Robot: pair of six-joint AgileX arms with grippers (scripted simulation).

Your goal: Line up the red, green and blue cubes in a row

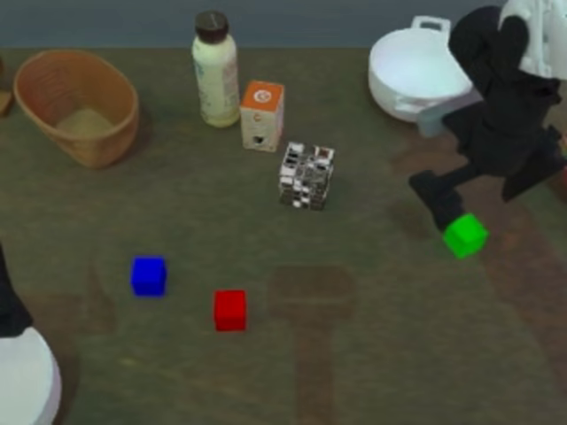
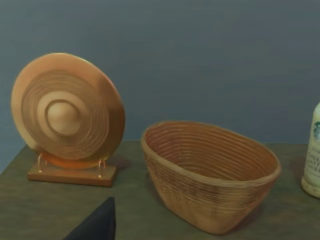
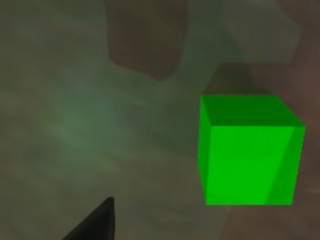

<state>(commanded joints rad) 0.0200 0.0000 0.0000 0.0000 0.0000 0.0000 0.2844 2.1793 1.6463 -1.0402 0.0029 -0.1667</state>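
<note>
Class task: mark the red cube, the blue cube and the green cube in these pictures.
red cube (image 1: pixel 230 310), top view, middle of its top face.
blue cube (image 1: pixel 149 275), top view, middle of its top face.
green cube (image 1: pixel 465 235), top view, middle of its top face.

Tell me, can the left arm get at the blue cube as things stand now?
Probably yes. The blue cube sits alone on the left half of the table, with bare surface between it and the left arm parked at the left edge. The red cube lies beyond it.
</note>
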